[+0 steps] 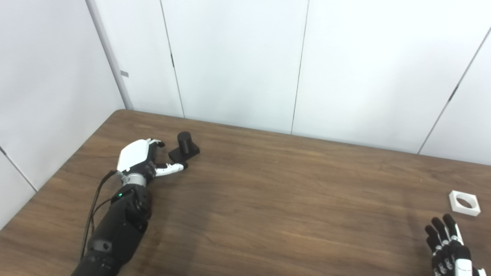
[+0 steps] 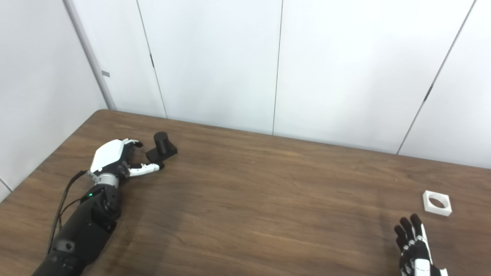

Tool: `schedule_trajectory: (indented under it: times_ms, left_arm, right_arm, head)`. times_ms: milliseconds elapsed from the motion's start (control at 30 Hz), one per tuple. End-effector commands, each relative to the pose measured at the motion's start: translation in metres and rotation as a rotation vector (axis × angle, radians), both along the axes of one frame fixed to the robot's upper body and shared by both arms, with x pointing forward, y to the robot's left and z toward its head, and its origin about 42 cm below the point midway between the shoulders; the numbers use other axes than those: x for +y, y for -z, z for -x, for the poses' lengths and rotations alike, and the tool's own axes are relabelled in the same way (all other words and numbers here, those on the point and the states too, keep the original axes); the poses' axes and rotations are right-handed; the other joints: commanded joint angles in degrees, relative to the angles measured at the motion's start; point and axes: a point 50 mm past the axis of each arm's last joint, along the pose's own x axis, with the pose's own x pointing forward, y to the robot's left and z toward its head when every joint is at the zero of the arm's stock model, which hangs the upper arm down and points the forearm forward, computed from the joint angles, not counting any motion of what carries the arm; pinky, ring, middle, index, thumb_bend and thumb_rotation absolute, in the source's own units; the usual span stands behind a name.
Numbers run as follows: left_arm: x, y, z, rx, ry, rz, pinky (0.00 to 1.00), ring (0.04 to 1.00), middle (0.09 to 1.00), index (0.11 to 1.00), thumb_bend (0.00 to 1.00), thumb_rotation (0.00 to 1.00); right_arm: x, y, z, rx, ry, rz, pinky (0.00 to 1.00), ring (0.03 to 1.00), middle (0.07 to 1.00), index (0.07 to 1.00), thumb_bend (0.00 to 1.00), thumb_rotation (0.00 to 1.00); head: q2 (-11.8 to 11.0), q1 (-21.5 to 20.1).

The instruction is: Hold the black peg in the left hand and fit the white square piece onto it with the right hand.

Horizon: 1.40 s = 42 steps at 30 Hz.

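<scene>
Right hand (image 1: pixel 450 249) sits at the near right corner of the picture, low over the table (image 1: pixel 268 199), fingers extended and spread, holding nothing; its lower part is cut off by the frame. Just beyond it, toward the table's right side, the white piece (image 1: pixel 464 202) lies flat with its round hole facing up, apart from the fingertips. A broad stretch of bare wood runs across the middle of the table between the two hands.

Left hand (image 1: pixel 142 161) rests farther back on the left, its arm coming up along the table's left edge. Its fingers are parted and curled loosely, gripping nothing, with the thumb reaching toward the peg (image 1: pixel 184 146). The peg stands upright on its square base, just beside that hand; I cannot tell whether the thumb tip touches the base. Behind the peg a strip of table remains before the far edge and the white wall panels (image 1: pixel 238 57).
</scene>
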Motion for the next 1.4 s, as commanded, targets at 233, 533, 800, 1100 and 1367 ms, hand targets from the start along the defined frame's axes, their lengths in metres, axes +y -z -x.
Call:
schedule_trajectory:
  times_ms: [233,533,800,1100,1367]
  left_arm:
    - [0.001,-0.03,-0.028,-0.059,0.029,-0.078,1.0,0.988,0.935,0.825,0.91,0.54]
    - [-0.003,-0.029,-0.03,-0.06,0.043,-0.075,1.0,0.981,0.928,0.81,0.89,0.54]
    - [-0.003,-0.029,-0.029,-0.078,0.034,-0.057,1.0,0.963,0.897,0.7,0.86,0.46]
    - [-0.002,-0.023,-0.026,-0.127,0.027,-0.036,1.0,0.904,0.818,0.518,0.67,0.18]
    - [0.001,-0.022,-0.027,-0.126,0.054,-0.057,1.0,0.873,0.756,0.482,0.53,0.06]
  right_arm:
    - [0.006,0.014,0.015,0.054,0.02,-0.022,1.0,0.972,0.973,0.997,0.5,1.0]
    - [0.007,0.013,0.015,0.044,0.019,-0.017,1.0,0.962,0.962,0.992,0.51,1.0]
    - [0.006,0.011,0.016,0.042,0.016,-0.009,1.0,0.971,0.966,0.998,0.49,1.0]
    - [0.006,0.009,0.017,0.045,0.021,-0.003,1.0,0.975,0.967,1.0,0.47,1.0]
    - [0.008,0.006,0.019,0.042,0.028,-0.013,1.0,0.973,0.966,1.0,0.45,1.0]
  head:
    - [0.23,-0.35]
    - [0.46,-0.55]
    - [1.19,-0.35]
    - [1.64,-0.38]
    - [2.04,-0.5]
